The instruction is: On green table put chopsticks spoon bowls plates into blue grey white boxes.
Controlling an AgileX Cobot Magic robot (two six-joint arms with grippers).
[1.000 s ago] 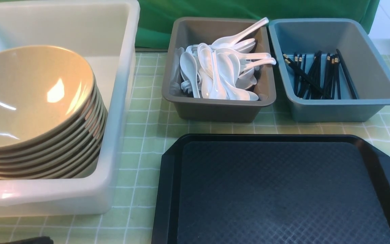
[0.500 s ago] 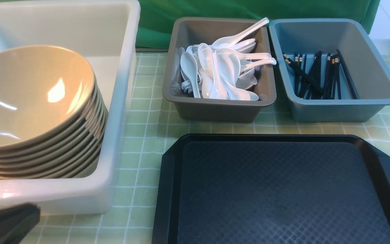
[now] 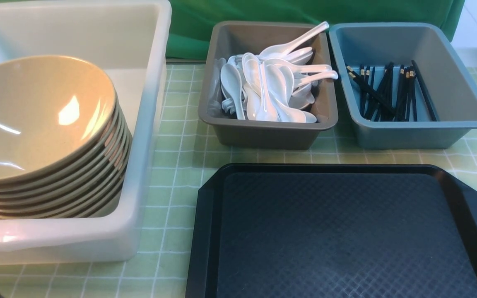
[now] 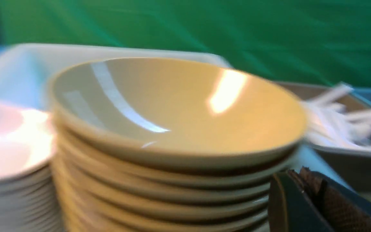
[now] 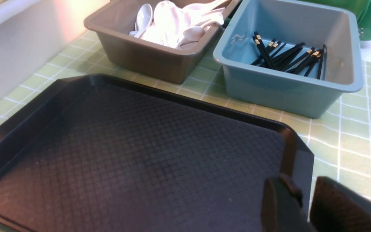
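Front: bowls point(image 3: 39, 124) stacked in white box point(image 3: 147, 124) at counter's point(image 3: 180, 165) left edge; spoons point(image 3: 267, 87) in grey box point(image 3: 263, 134), chopsticks point(image 3: 387, 93) in blue box point(image 3: 420, 132); black tray point(image 3: 338, 231) bare.
Left wrist: left gripper point(image 4: 304, 199) closed, empty, beside bowl stack; plates point(image 4: 8, 154) stacked alongside.
Right wrist: right gripper point(image 5: 304, 203) slightly parted, nothing held, over tray's corner.
Sorting judged finished; only arm retreat called for.

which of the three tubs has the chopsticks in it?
The blue tub, rightmost of the three, holds the black chopsticks. The grey tub holds white spoons; the white tub holds stacked bowls.
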